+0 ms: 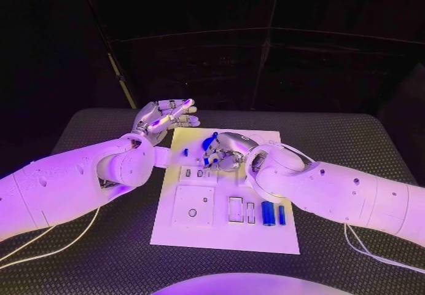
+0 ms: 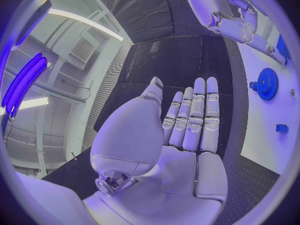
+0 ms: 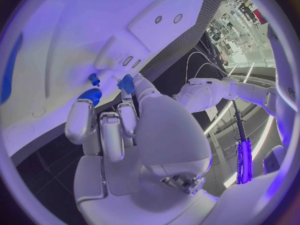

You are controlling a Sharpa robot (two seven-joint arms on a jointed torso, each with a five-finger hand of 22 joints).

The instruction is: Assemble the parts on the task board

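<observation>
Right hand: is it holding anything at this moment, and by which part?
The right hand pinches a small blue part between fingertips, over the task board; which part of the piece it grips cannot be told. The left hand holds nothing, fingers straight.

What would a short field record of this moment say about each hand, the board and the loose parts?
left hand: raised beside the task board, fingers straight and apart, holds nothing
right hand: over the board's middle, pinches a small blue part
blue gear: on the board
blue cylinders: lying side by side near the board's front edge
table: black
</observation>
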